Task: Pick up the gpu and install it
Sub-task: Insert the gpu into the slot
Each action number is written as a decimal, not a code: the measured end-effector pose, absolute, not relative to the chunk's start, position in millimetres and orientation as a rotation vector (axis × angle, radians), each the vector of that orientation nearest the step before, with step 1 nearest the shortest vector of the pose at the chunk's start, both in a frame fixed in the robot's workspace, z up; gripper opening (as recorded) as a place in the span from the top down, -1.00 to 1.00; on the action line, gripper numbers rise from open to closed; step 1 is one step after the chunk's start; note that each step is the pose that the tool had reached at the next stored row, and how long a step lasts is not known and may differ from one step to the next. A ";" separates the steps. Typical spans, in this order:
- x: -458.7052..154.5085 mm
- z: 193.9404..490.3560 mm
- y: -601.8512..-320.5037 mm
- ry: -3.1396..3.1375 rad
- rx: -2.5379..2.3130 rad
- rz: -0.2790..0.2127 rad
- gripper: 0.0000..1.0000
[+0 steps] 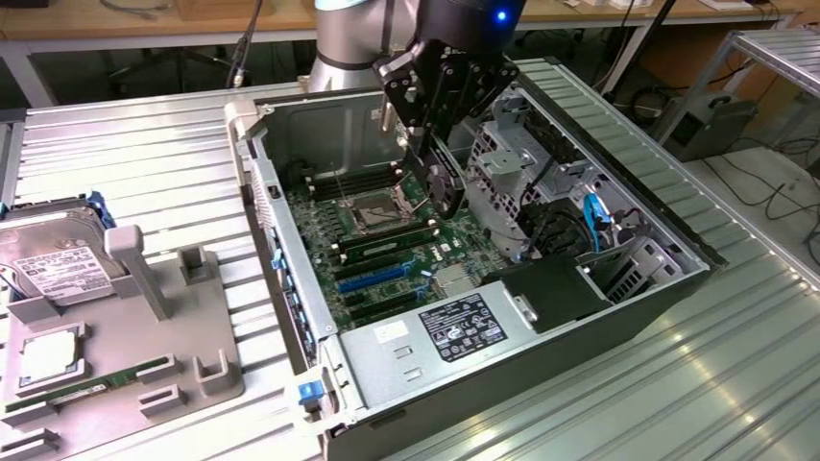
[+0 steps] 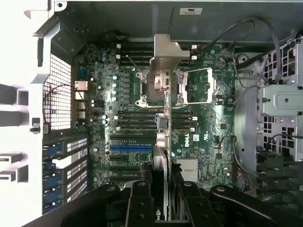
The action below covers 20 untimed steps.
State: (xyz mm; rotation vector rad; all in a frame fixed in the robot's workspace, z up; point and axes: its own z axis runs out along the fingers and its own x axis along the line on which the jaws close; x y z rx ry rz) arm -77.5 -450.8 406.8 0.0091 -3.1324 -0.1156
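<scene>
At 9 o'clock in the exterior view: a grey holder [image 1: 192, 317] with a hard drive [image 1: 58, 269] and, nearer 8 o'clock, a memory stick [image 1: 90, 384]. Well apart from the work, so no hazard there.

Toward the centre: the open computer case [image 1: 640, 182], with its motherboard [image 1: 384, 254] bare. 1 blue slot [image 1: 378, 279] at 7 o'clock from the gripper, unfilled.

At 12 o'clock: the gripper [image 1: 433, 134], closed on the gpu [image 1: 443, 182] and pinching the thin card from both sides. Hangs inside the case above the board without touching it, roughly over the CPU socket [image 1: 382, 213]. From the wrist view, black fingers [image 2: 142, 198] clamp the card [image 2: 162, 165] edge-on, its far end above the socket area.

Judged risks:
- Could strike the socket frame or the memory slots beside it if lowered from this spot.
- Sits away from the blue slot, so needs a shift; may jam or bend the edge contacts if brought down skewed.
- May pivot or slip in so narrow a pinch once insertion force builds.

At 3 o'clock: the drive cage [image 1: 506, 154] and loose cables [image 1: 596, 216], near enough to snag on a sideways swing.
</scene>
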 end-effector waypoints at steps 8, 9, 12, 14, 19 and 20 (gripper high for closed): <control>-77.5 406.7 -450.8 -3.129 0.105 -0.115 0.47; -77.5 406.7 -450.8 -3.125 0.168 -0.115 0.47; -77.5 406.4 -450.8 -3.114 0.291 -0.114 0.47; -77.5 406.3 -450.8 -3.106 0.360 -0.114 0.47; -77.5 406.0 -450.8 -3.077 0.538 -0.112 0.47; -77.5 406.0 -450.8 -3.071 0.568 -0.111 0.47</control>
